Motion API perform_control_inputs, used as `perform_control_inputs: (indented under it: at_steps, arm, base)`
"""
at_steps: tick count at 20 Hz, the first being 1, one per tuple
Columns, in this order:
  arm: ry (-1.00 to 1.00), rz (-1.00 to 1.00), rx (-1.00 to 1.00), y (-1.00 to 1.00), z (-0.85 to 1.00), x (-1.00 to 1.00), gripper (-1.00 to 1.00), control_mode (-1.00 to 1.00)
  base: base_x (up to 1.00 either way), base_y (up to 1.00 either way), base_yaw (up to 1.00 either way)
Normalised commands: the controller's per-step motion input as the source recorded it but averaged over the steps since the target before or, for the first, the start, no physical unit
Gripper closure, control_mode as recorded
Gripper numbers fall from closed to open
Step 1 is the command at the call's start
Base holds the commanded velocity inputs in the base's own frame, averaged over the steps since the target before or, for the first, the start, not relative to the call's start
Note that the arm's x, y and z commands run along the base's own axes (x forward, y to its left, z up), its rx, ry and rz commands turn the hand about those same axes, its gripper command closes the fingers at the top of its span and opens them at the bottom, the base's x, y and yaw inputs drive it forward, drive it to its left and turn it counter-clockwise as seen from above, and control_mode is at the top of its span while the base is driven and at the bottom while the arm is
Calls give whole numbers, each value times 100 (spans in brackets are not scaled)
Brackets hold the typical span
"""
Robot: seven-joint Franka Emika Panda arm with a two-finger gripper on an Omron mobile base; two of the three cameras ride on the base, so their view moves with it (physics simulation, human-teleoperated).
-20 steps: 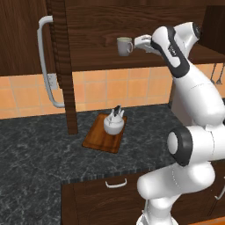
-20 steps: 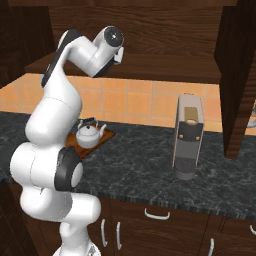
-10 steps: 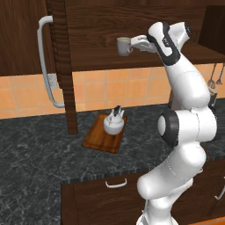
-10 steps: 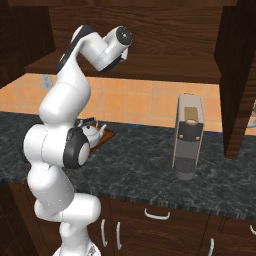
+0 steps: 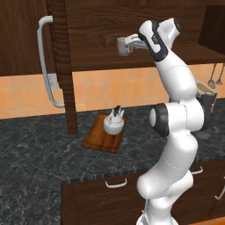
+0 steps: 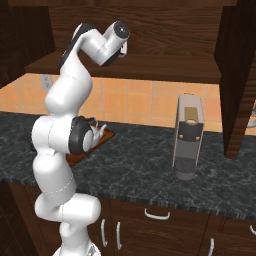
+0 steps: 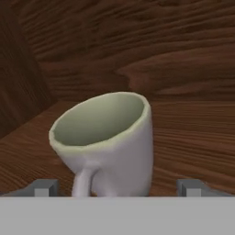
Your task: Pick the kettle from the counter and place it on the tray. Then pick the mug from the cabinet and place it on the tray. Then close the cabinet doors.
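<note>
A: Item 1?

B: Mug (image 7: 110, 142), pale grey-white, greenish inside, side handle turned toward the hand camera. It stands on the inner shelf (image 5: 132, 57) of the wall cabinet (image 5: 132, 22). In the hand view it looks tilted, but that camera rolls with the hand, so I cannot tell whether the mug itself leans.

A: Item 2, the gripper?

B: Gripper (image 5: 128, 44), raised to shelf height with its tips at the mug. The 2 fingertips (image 7: 43, 188) stand spread wide, 1 on each side of the mug's base. They clasp nothing. Whether either tip touches the mug I cannot tell.

A: Item 3?

B: Kettle (image 5: 114, 123), small, white, dark arched handle, seated on the tray (image 5: 99, 140). The tray is a reddish-brown wooden board lying flat on the counter (image 5: 35, 162), below the cabinet and just beside the lower edge of the open door.

A: Item 4, doors?

B: Left cabinet door (image 5: 63, 66) swung open, edge toward the left base camera, with a long silver bar handle (image 5: 44, 61) on its left face. Right cabinet door (image 6: 237, 75) also open, at the right of the right base view.

A: Anything further out?

B: 1 boxy grey-brown appliance (image 6: 187, 135), upright on the counter, well apart from the tray to its right. Orange tiled wall (image 6: 140, 100) behind. Dark drawers with curved silver handles (image 5: 115, 183) under the counter.
</note>
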Motion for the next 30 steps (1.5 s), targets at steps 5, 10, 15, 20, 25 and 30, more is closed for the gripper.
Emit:
perform_control_inputs:
  at_steps: [5,10,15,20,25,30]
  arm:
    - [0,0,-2,2,-8,9,100,-100]
    - [-2,0,-1,3,-8,17,100,-100]
    - [-9,0,0,5,-10,18,100,-100]
    - [-3,12,0,0,1,-70,100,-100]
    - [0,11,0,1,-1,-100,100,-100]
    - [-4,2,0,18,-19,-100,100,-100]
  base:
    - [0,0,0]
    - [0,0,0]
    - [0,0,0]
    - [0,0,0]
    - [0,0,0]
    - [0,0,0]
